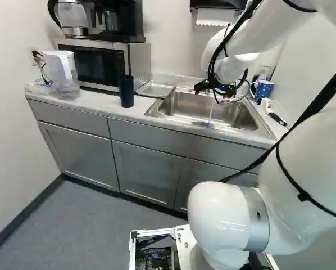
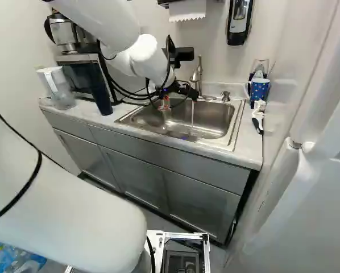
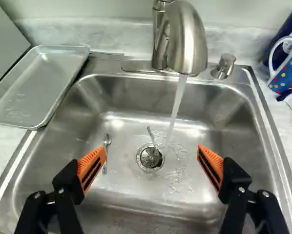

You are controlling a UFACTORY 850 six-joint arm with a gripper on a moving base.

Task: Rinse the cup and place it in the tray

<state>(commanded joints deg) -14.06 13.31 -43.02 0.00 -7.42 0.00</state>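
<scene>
- The gripper (image 3: pixel 151 151) hangs over the sink (image 3: pixel 131 189), its fingers (image 3: pixel 91 168) spread wide with nothing between them
- No cup is in the sink; two candidates stand on the worktop (image 1: pixel 103 105) outside it: a dark blue tumbler (image 1: pixel 126 91) on the microwave side, and a blue dotted mug (image 3: pixel 288 73) past the opposite side; which one the task means I cannot tell
- The tray (image 3: pixel 46 80) lies beside the sink on the tumbler's side, and neither cup is in it
- Done, as far as the pictures show: water (image 3: pixel 177 105) is running from the faucet (image 3: pixel 187 39) at the back of the sink, falling near the drain (image 3: pixel 150 157)
- Left, in my judgement: grip the cup, hold it under the stream, set it in the tray; whether any rinsing is done I cannot tell
- A small spoon (image 3: pixel 106 151) in the sink looks to be no part of the job
</scene>
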